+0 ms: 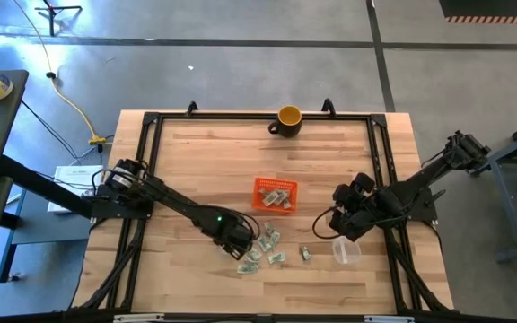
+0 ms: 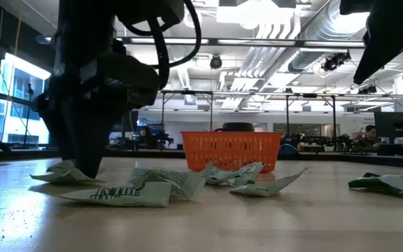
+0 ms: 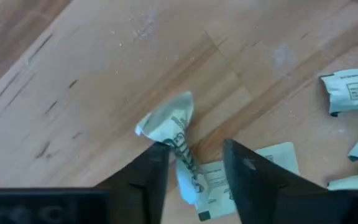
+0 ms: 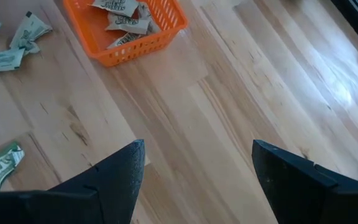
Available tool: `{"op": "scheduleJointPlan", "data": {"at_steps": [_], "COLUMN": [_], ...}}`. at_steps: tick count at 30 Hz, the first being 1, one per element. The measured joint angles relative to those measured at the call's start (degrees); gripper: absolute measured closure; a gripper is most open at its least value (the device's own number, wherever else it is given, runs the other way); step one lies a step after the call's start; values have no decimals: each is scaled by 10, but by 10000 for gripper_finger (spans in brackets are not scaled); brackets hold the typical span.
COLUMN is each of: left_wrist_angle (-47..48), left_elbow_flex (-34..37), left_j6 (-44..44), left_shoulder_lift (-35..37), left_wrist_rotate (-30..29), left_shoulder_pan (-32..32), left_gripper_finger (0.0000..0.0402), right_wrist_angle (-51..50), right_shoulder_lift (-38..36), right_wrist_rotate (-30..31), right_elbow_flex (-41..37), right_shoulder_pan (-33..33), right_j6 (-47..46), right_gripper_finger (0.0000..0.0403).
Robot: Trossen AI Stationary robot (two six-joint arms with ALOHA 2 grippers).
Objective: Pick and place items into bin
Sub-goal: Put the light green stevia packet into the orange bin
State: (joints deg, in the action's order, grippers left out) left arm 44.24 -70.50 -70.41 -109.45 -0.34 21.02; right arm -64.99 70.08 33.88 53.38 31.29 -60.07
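Several pale green and white packets (image 1: 272, 247) lie loose on the wooden table near its front. Others lie in the orange bin (image 1: 260, 186), which also shows in the low view (image 2: 231, 150). My left gripper (image 1: 238, 238) is down at the table at the left end of the loose pile. It is open, and one crumpled packet (image 3: 174, 127) lies between its fingers. My right gripper (image 1: 342, 215) is open and empty to the right of the bin, above bare table (image 4: 197, 168). My left gripper comes at the crumpled packet from above, with one finger (image 3: 151, 171) right beside the packet's near end (image 3: 180, 163) and the other finger standing apart from it. I cannot tell whether the nearer finger touches it. The packet rests on the table.
A clear plastic cup (image 1: 346, 251) stands right of the loose packets, near my right gripper. A black mug with a yellow inside (image 1: 289, 118) stands at the table's far edge. A lone packet (image 4: 2, 165) lies between the pile and the cup. A black frame runs round the table's edges.
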Motion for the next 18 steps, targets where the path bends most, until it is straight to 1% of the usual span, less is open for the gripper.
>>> {"op": "scheduleJointPlan", "data": {"at_steps": [3, 6, 7, 9, 10, 12, 14, 16, 18], "left_wrist_angle": [-5, -11, -11, -6, 6, 28, 47, 75, 86], "left_elbow_flex": [-1, -1, -1, -4, -10, -31, -58, -91, -128], "left_j6": [8, 31, 37, 42, 48, 69, 91, 122, 169], "left_shoulder_lift": [0, 0, 1, 1, 1, 0, 1, 1, 1], "left_wrist_rotate": [-3, -17, -20, -23, -27, -30, -35, -60, -101], "left_shoulder_pan": [0, 0, 0, 0, -1, -1, -1, -1, -7], "left_gripper_finger": [290, 363, 377, 378, 372, 360, 363, 378, 381], "right_wrist_angle": [-1, -1, -2, -3, -3, -5, -7, -8, -13], "right_shoulder_lift": [0, 0, 0, 0, 0, 0, 0, 0, 0], "right_wrist_rotate": [0, 1, 1, 0, 0, 1, 5, 10, 13], "right_elbow_flex": [0, 0, 0, 0, 0, 0, 0, 0, 0], "right_shoulder_pan": [0, 0, 0, 0, 0, 0, 0, 0, 0], "right_j6": [0, -1, -2, -6, -9, -10, -10, -10, -10], "right_gripper_finger": [116, 116, 116, 116, 116, 116, 116, 116, 116]}}
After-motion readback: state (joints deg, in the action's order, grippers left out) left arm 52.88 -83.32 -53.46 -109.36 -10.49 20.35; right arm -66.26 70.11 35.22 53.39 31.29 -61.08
